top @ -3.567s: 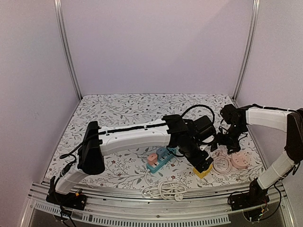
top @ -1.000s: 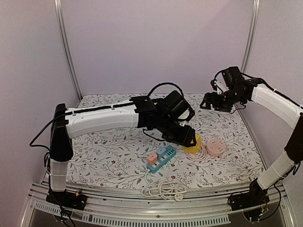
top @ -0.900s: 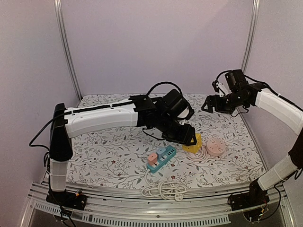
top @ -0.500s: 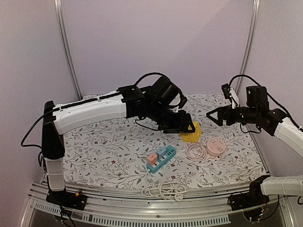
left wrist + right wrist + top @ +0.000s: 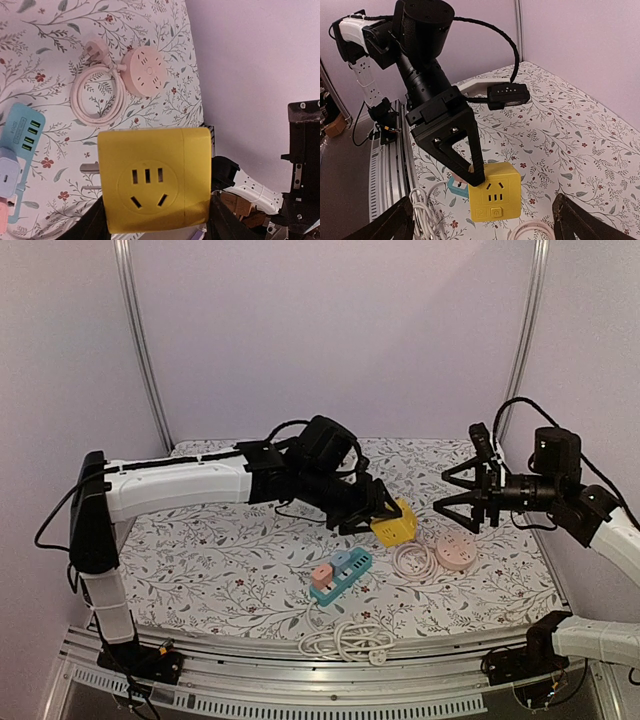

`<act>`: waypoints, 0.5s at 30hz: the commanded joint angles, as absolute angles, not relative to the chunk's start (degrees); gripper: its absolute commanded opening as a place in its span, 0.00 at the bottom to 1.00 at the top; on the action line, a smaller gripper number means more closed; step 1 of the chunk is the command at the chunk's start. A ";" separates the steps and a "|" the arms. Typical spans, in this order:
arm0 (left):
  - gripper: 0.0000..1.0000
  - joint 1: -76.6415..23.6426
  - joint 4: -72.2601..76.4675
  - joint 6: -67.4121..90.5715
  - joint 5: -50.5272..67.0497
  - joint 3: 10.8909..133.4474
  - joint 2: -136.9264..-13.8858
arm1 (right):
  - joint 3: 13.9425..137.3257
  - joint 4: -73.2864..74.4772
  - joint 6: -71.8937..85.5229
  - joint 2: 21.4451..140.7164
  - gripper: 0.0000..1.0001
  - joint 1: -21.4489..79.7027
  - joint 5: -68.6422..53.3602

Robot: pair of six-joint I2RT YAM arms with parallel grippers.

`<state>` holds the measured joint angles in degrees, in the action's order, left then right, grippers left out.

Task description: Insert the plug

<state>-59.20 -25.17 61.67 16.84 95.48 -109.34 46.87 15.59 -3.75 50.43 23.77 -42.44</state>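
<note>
Since the earlier frames the left arm has lifted the socket cube off the table. The right arm has swung up a little higher.

The left tool [image 5: 372, 512] is clamped on the yellow plastic cube socket [image 5: 494, 197] and holds it in the air, tilted. The right tool [image 5: 455, 494] has its fingers spread wide and carries nothing. In the top view the cube sits at about 9 o'clock from it, near but apart. One socket face with slots looks back at the right wrist camera.

The pink plug [image 5: 95, 48] lies on the floral-patterned table [image 5: 220, 560] at the end of the coiled pink cable [image 5: 97, 95]. The coil lies just beside the round pink socket puck [image 5: 145, 70]. From the right tool the coil is at roughly 7 o'clock and lower down, with the puck nearer 6. In the left wrist view the plug body runs roughly along the 10-to-4 line. Its pins can just be made out.

The right arm is the nearer and the free one, so fetching the plug likely falls to it.
</note>
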 commanded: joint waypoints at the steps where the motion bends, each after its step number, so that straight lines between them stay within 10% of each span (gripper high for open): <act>1: 0.38 -58.10 -11.21 70.97 18.98 89.02 -104.91 | 49.93 20.02 -9.68 54.71 0.95 26.13 -44.72; 15: 0.35 -58.07 -6.94 71.81 18.26 82.79 -102.43 | 55.30 25.39 -14.29 65.18 0.95 33.17 -39.20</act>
